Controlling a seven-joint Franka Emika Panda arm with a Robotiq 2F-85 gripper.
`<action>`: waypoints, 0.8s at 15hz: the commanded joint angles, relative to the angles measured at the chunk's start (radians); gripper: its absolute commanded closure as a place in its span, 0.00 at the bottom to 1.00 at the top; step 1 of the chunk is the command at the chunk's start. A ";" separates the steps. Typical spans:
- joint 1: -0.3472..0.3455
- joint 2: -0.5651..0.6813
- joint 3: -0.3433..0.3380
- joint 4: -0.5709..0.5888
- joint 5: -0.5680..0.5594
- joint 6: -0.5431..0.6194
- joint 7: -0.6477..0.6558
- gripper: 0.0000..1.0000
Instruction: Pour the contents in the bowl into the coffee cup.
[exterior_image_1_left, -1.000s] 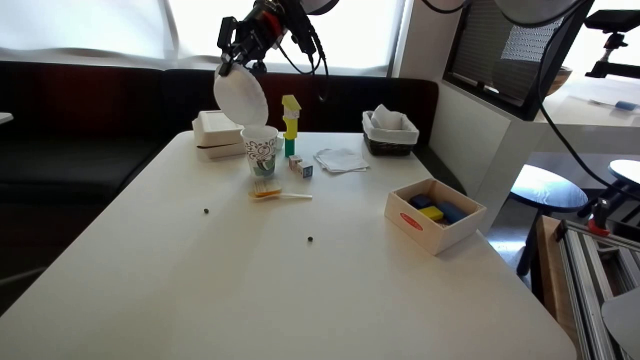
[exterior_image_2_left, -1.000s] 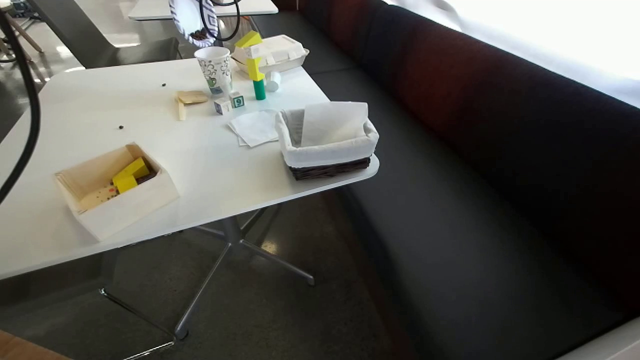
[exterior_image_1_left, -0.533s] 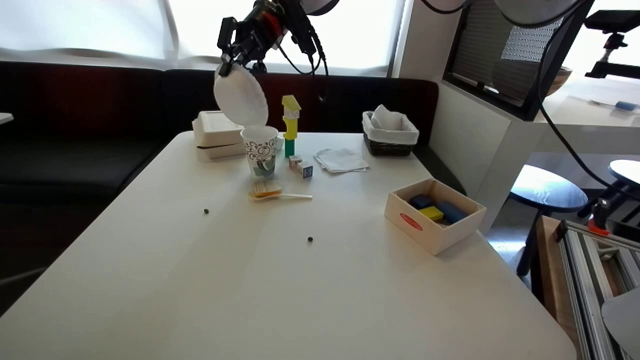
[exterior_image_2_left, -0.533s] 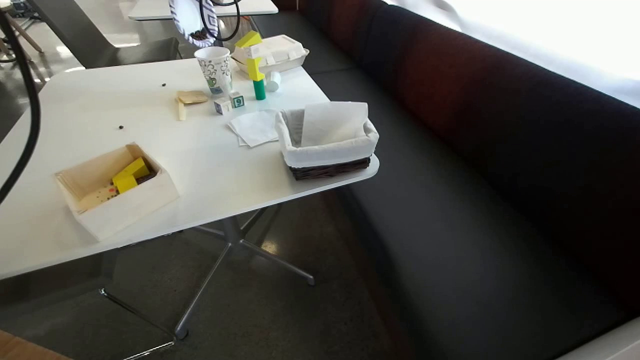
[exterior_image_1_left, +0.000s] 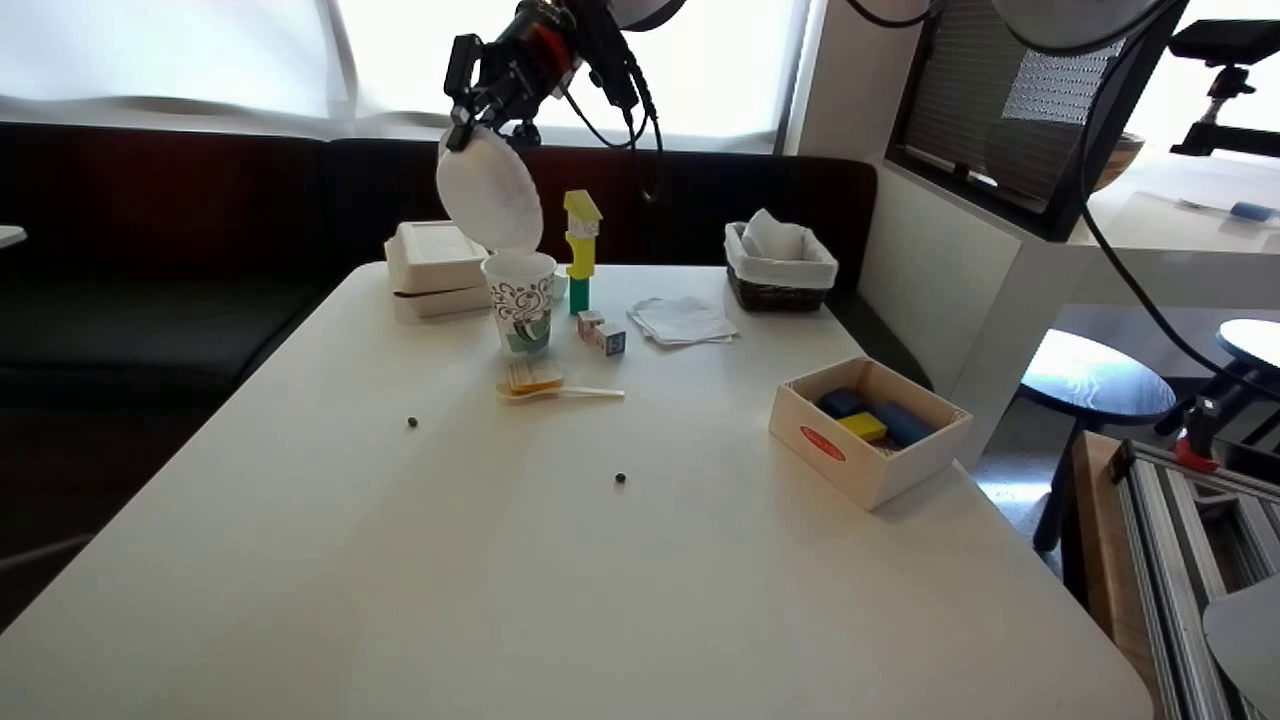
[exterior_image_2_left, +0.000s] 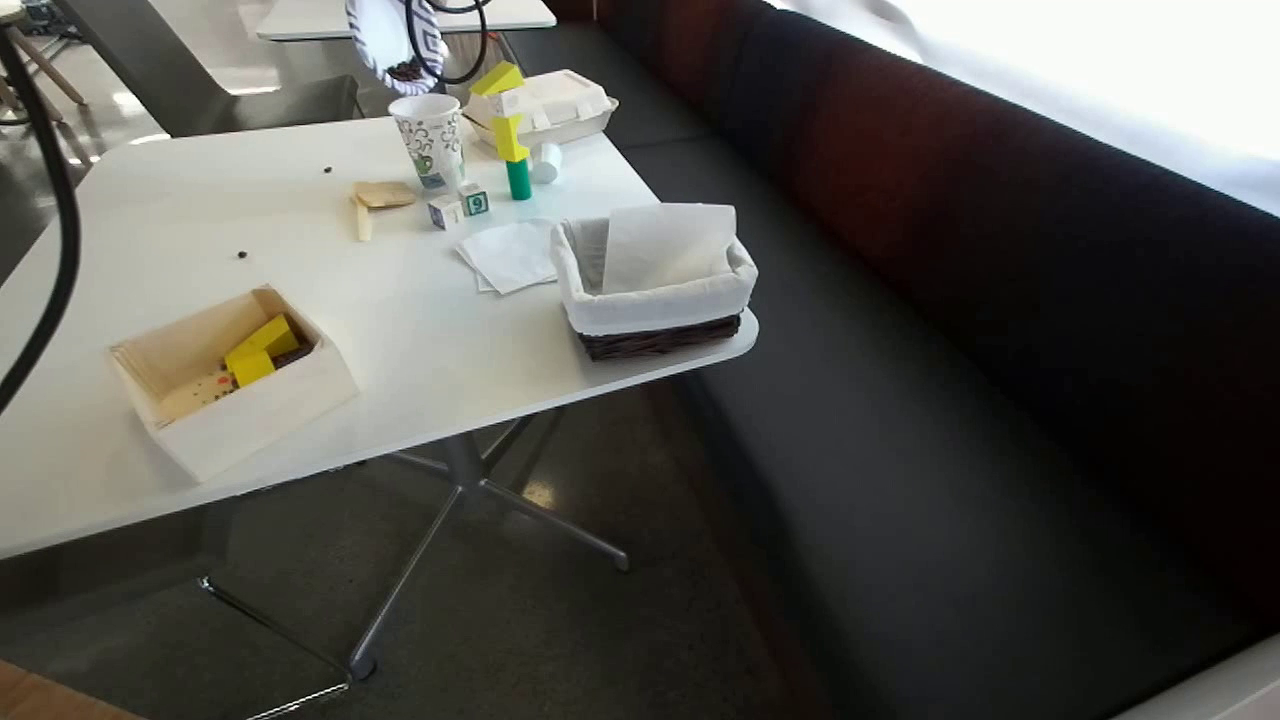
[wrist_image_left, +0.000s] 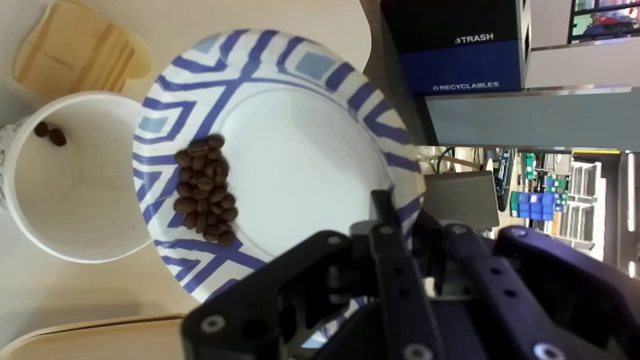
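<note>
The bowl (wrist_image_left: 305, 165) is white with dark blue stripes round its inner rim. My gripper (wrist_image_left: 404, 212) is shut on its upper rim. In both exterior views the bowl (exterior_image_1_left: 490, 190) hangs steeply tilted, its low edge at the mouth of the coffee cup (exterior_image_1_left: 522, 305); whether they touch I cannot tell. The contents, dark brown beans (wrist_image_left: 205, 192), lie heaped on the bowl's low, cup-side rim. Two beans (wrist_image_left: 50, 133) rest inside the upright white patterned cup (wrist_image_left: 75, 200). On the table lie two stray beans, a farther bean (exterior_image_1_left: 412, 422) and a nearer bean (exterior_image_1_left: 620, 478).
Close behind the cup stand a takeaway box (exterior_image_1_left: 435, 262) and a yellow-green block tower (exterior_image_1_left: 581, 250). Around it lie letter blocks (exterior_image_1_left: 606, 338), napkins (exterior_image_1_left: 684, 320) and a light wooden utensil (exterior_image_1_left: 585, 392). A lined basket (exterior_image_1_left: 780, 262) and a wooden box (exterior_image_1_left: 830, 450) stand farther off.
During the last half second my gripper and the bowl have shifted slightly to the right in the first exterior view. The cup and the stray beans have stayed put.
</note>
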 joint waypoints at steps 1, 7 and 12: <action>-0.021 0.003 0.016 -0.005 0.015 -0.028 -0.021 0.98; -0.044 0.010 0.049 -0.008 0.019 -0.045 -0.067 0.98; -0.059 0.026 0.071 -0.004 0.020 -0.092 -0.097 0.98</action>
